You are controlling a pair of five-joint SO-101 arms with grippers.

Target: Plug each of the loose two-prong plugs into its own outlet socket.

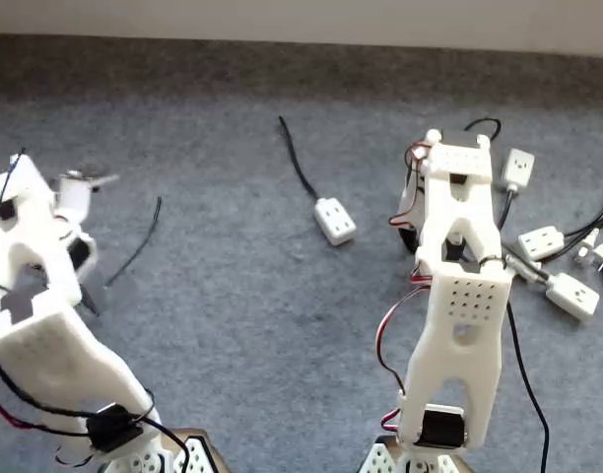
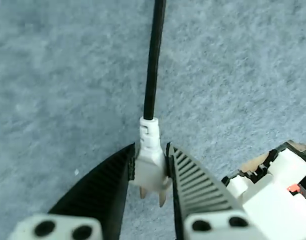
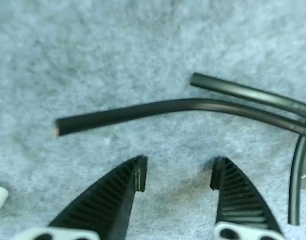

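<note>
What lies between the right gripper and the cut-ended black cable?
Bare grey carpet, in the right wrist view, separates the open right gripper from that cable.

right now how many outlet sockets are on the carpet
4: lone socket mid-carpet; far socket, middle socket and near socket clustered beside the right arm, which may hide more.

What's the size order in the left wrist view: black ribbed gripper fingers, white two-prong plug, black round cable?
1. Black ribbed fingers, nearest the camera, so unsure.
2. Black round cable, longer.
3. White two-prong plug, shorter but thicker, nearly alike.
</note>
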